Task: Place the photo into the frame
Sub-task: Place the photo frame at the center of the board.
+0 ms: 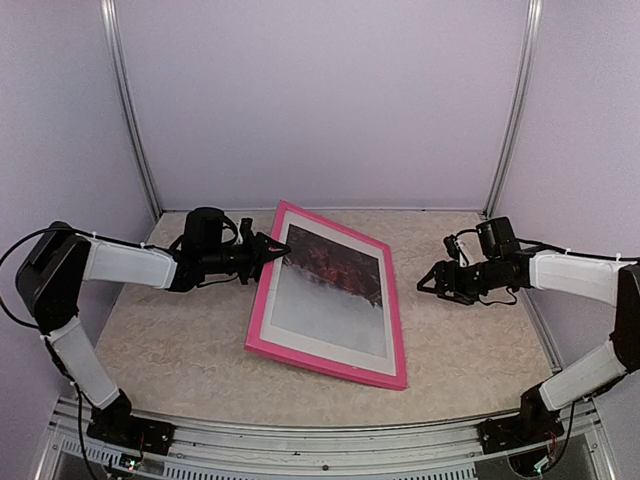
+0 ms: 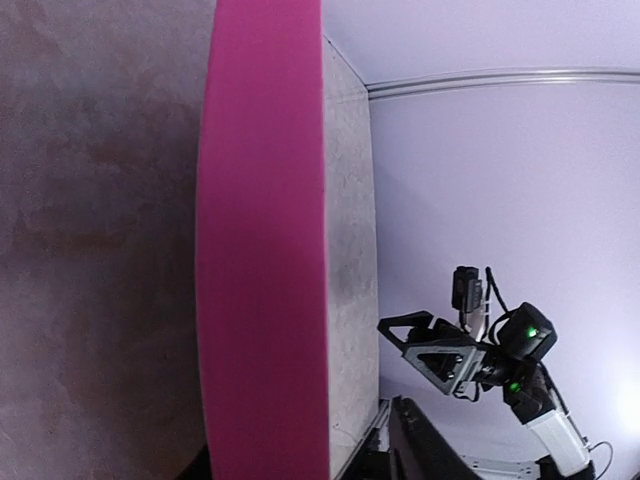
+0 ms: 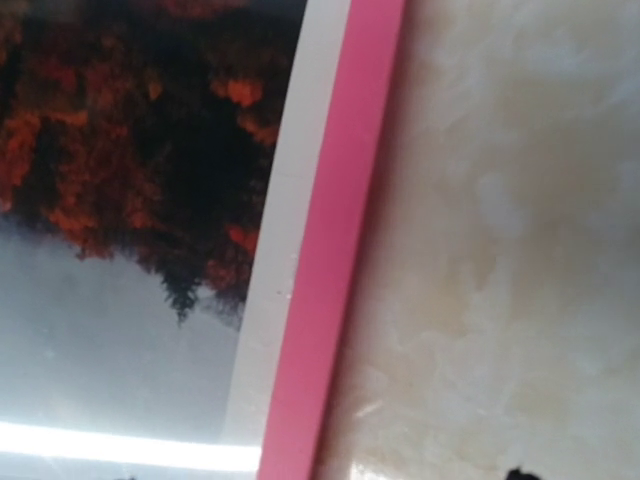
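- Well, the large, thin, bright pink-red rectangular picture frame [image 1: 262,305] was tilted face up over the beige marbled table top [image 1: 160,340], its left side raised, turned askew so that one corner pointed to the far wall
- Inside the frame sat the photo [image 1: 330,295], a rectangular print with a white border; its dark red foliage was at the far end and its pale grey sky at the near end
- My left gripper [image 1: 283,249] reached in from the left, and its black fingertips came to a point at the frame's left rail, near the far corner
- My left wrist camera saw that pink rail [image 2: 265,250] as a broad band filling the middle of its view, very close; my own fingers hardly showed there, so I could not tell whether they pinched the rail or only touched it
- My right gripper [image 1: 422,284] hung off the frame's right side, clear of it, its two fingers spread and holding nothing
- My right wrist camera looked down on the right rail [image 3: 335,250], with the white border and the red leaves [image 3: 130,150] on one side and bare table [image 3: 500,250] on the other
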You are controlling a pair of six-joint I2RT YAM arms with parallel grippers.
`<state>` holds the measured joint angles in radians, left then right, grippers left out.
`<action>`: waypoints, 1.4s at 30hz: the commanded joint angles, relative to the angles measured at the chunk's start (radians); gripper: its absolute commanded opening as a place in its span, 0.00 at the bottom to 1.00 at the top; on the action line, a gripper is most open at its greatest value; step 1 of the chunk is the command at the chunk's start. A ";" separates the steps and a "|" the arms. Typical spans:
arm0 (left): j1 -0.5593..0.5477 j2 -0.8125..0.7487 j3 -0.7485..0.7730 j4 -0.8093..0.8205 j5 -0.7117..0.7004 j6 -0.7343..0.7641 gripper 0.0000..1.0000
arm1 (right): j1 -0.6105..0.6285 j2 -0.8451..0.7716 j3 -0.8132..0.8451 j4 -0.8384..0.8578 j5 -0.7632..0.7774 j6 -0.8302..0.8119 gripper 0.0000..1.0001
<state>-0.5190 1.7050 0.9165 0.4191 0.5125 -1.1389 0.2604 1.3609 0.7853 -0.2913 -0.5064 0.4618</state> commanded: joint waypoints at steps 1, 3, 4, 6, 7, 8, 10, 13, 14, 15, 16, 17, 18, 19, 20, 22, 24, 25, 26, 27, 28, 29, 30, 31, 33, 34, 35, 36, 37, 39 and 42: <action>-0.012 -0.004 -0.002 0.101 0.025 0.010 0.50 | 0.052 0.084 0.001 0.095 0.029 0.030 0.78; -0.013 -0.011 -0.008 0.071 0.014 0.033 0.59 | 0.067 0.117 0.006 0.113 0.039 0.035 0.78; -0.013 -0.012 -0.013 0.055 0.005 0.047 0.63 | 0.075 0.133 0.008 0.120 0.044 0.035 0.78; -0.013 -0.022 -0.027 0.021 -0.018 0.075 0.71 | 0.089 0.161 0.016 0.128 0.056 0.035 0.78; -0.011 -0.025 -0.035 0.004 -0.033 0.089 0.75 | 0.095 0.171 0.019 0.131 0.065 0.035 0.78; -0.012 -0.030 -0.044 -0.012 -0.046 0.105 0.78 | 0.101 0.181 0.021 0.134 0.072 0.035 0.78; -0.012 -0.037 -0.061 -0.054 -0.087 0.144 0.81 | 0.109 0.193 0.022 0.138 0.081 0.033 0.78; -0.008 -0.050 -0.094 -0.104 -0.156 0.194 0.83 | 0.115 0.203 0.021 0.142 0.086 0.033 0.78; -0.005 -0.053 -0.106 -0.112 -0.174 0.206 0.84 | 0.115 0.206 0.020 0.145 0.086 0.032 0.77; -0.001 -0.055 -0.119 -0.116 -0.191 0.217 0.84 | 0.115 0.207 0.020 0.146 0.085 0.032 0.77; 0.002 -0.056 -0.131 -0.117 -0.203 0.224 0.85 | 0.115 0.209 0.019 0.148 0.085 0.032 0.77; 0.006 -0.057 -0.141 -0.116 -0.211 0.229 0.85 | 0.115 0.211 0.017 0.148 0.086 0.032 0.77; 0.010 -0.055 -0.149 -0.114 -0.212 0.232 0.85 | 0.117 0.214 0.016 0.150 0.086 0.032 0.78; 0.012 -0.049 -0.155 -0.115 -0.213 0.238 0.85 | 0.116 0.216 0.014 0.152 0.085 0.032 0.77; 0.014 -0.044 -0.161 -0.115 -0.214 0.242 0.86 | 0.117 0.217 0.013 0.153 0.086 0.032 0.77; 0.019 -0.029 -0.172 -0.116 -0.220 0.251 0.86 | 0.117 0.219 0.010 0.155 0.088 0.032 0.77; 0.027 -0.024 -0.185 -0.117 -0.233 0.260 0.86 | 0.117 0.219 0.006 0.155 0.090 0.031 0.77; 0.030 -0.025 -0.190 -0.120 -0.242 0.264 0.86 | 0.117 0.218 0.005 0.154 0.095 0.029 0.77; 0.033 -0.026 -0.194 -0.128 -0.252 0.273 0.87 | 0.117 0.216 0.003 0.151 0.102 0.027 0.77; 0.036 -0.031 -0.195 -0.138 -0.271 0.284 0.87 | 0.117 0.215 0.002 0.147 0.111 0.024 0.77; 0.037 -0.036 -0.197 -0.152 -0.290 0.297 0.87 | 0.118 0.211 0.002 0.143 0.122 0.022 0.77; 0.039 -0.044 -0.197 -0.166 -0.309 0.307 0.87 | 0.119 0.208 0.000 0.140 0.130 0.019 0.77; 0.041 -0.050 -0.197 -0.180 -0.324 0.317 0.88 | 0.118 0.204 0.000 0.137 0.135 0.017 0.77; 0.043 -0.057 -0.197 -0.190 -0.336 0.328 0.88 | 0.117 0.203 0.000 0.134 0.139 0.015 0.77; 0.046 -0.070 -0.199 -0.205 -0.353 0.341 0.88 | 0.118 0.201 0.000 0.129 0.144 0.011 0.77; 0.047 -0.078 -0.200 -0.209 -0.362 0.346 0.88 | 0.118 0.200 0.001 0.128 0.146 0.010 0.77; 0.048 -0.083 -0.199 -0.214 -0.369 0.350 0.88 | 0.118 0.201 0.000 0.126 0.150 0.008 0.77; 0.047 -0.090 -0.197 -0.219 -0.375 0.355 0.88 | 0.118 0.202 0.000 0.124 0.154 0.008 0.77; 0.048 -0.094 -0.196 -0.226 -0.381 0.362 0.88 | 0.119 0.202 -0.001 0.124 0.155 0.006 0.77; 0.046 -0.103 -0.192 -0.239 -0.396 0.375 0.88 | 0.122 0.201 -0.001 0.122 0.165 0.004 0.77; 0.043 -0.120 -0.190 -0.262 -0.440 0.408 0.88 | 0.138 0.194 0.006 0.107 0.207 -0.006 0.77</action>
<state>-0.4774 1.6238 0.7273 0.2058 0.1444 -0.7959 0.3691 1.5692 0.7876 -0.1612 -0.3538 0.4786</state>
